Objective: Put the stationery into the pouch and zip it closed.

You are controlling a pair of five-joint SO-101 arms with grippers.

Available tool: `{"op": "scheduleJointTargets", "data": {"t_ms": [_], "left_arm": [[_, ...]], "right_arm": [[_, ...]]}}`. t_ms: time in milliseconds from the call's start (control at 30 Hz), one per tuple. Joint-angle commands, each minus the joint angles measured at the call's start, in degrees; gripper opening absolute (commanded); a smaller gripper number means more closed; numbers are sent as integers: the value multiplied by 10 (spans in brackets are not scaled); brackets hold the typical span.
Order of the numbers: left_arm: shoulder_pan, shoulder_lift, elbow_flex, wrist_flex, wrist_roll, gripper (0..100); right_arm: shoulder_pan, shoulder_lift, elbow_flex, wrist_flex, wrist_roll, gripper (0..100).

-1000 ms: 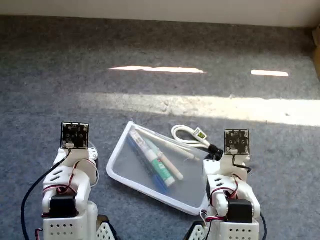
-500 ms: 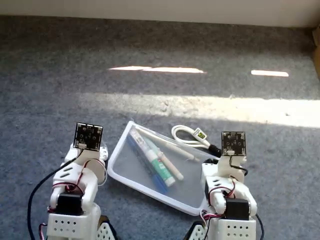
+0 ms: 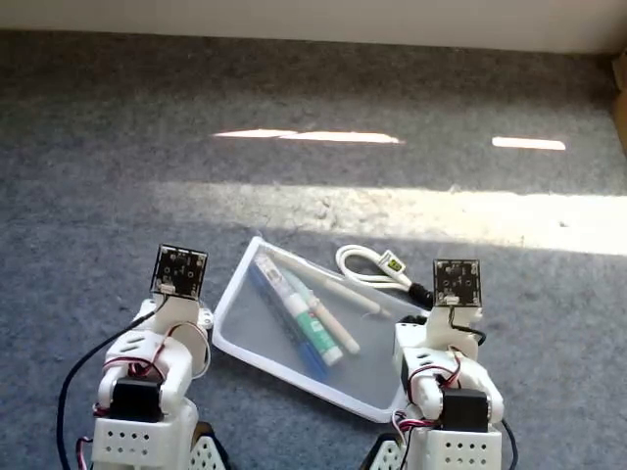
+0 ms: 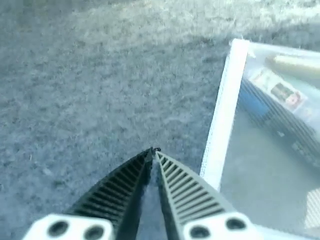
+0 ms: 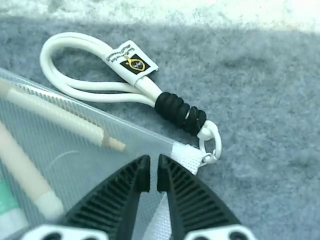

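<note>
Pouch (image 3: 253, 328), one, holding four pens (image 3: 315, 325), one cord (image 3: 364, 262), left tool (image 4: 153, 150), right tool (image 5: 153, 160), both closed

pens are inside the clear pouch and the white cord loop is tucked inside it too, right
Not quite. The pens are inside the clear pouch, but the white cord loop lies outside it on the carpet, by the zip end. The right wrist view shows this.

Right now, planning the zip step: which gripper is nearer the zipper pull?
Right. The right gripper is beside the zipper pull; the left gripper is at the pouch's opposite edge.
</note>
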Motion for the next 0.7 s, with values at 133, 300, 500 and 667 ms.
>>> {"op": "scheduleJointTargets", "data": {"t_ms": [133, 300, 500, 667], "left_arm": [[8, -4, 12, 125, -2, 7], [8, -4, 12, 127, -3, 7], [8, -4, 12, 127, -3, 7], [8, -4, 12, 127, -3, 7]], "right_arm": [[-1, 1, 72, 17, 1, 34], [-2, 1, 72, 17, 1, 34], [-2, 1, 72, 17, 1, 34], [-2, 1, 72, 17, 1, 34]]}}
